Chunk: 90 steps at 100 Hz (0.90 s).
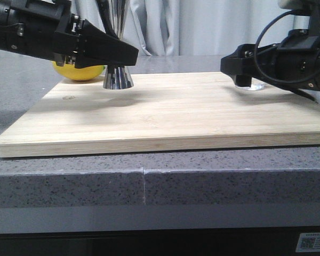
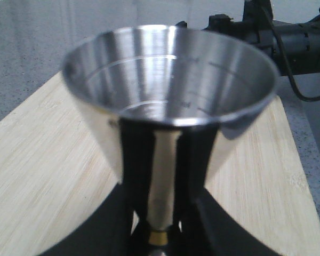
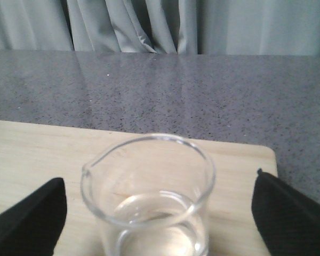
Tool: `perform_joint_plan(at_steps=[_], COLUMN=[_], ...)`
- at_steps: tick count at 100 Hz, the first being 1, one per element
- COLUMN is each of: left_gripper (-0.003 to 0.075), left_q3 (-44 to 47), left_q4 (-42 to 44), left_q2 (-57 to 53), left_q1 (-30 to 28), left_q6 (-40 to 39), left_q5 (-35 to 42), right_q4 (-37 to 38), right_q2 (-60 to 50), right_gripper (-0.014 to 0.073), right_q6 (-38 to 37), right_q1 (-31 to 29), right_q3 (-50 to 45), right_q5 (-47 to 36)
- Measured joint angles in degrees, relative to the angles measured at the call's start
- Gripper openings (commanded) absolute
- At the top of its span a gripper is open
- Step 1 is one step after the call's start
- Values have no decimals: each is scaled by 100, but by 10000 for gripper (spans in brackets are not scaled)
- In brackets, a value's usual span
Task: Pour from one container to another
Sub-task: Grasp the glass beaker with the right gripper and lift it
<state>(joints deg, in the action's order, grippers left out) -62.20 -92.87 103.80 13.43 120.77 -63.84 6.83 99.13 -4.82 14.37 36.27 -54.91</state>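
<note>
- The small clear glass beaker (image 3: 149, 200) stands upright on the pale wooden cutting board (image 1: 165, 120), near the board's far right edge, with a shallow pool of clear liquid in its bottom.
- Your right gripper (image 3: 157, 213) has its two black fingers (image 3: 29, 221) spread wide apart, one on each side of the beaker. Neither finger touches the glass; open gaps show on both sides in the right wrist view.
- The beaker lies directly between the fingers, its long axis vertical. In that view the pouring lip (image 3: 87, 172) sits toward one finger, not straight ahead.
- The tall shiny steel hourglass-shaped double jigger (image 1: 118, 77) stands upright near the board's far left corner, well apart from the beaker.
- Your left gripper (image 2: 159, 234) is clamped on the jigger at its narrow waist, by the thin gold band (image 2: 159, 236). The upper cup is open and appears empty.
- A yellow lemon (image 1: 79, 71) rests on the board near its far left corner, close to the jigger's left side.
- The board surface between the two arms carries nothing, giving room to bring the beaker across.
- Judgement: the right arm is the one placed to take the beaker. Close squarely; the beaker's nearness to the board edge leaves little margin for a nudge.
</note>
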Motion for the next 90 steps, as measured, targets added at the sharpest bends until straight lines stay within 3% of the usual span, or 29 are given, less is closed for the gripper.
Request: perform_joint_plan(at_steps=[39,68,90], left_gripper=[9,9,9], left_q3=[0,0,0], left_q4=[22,27,27], left_q2=[0,0,0], left_q1=[0,0,0], left_q6=[0,-4,-4], left_q5=[0,0,0], right_q4=[0,0,0], right_q2=[101,101,101], right_gripper=[631,387,372], right_q6=[0,0,0], right_q1=[6,6,6], right_q3=[52,52,52], right_q5=[74,74,74])
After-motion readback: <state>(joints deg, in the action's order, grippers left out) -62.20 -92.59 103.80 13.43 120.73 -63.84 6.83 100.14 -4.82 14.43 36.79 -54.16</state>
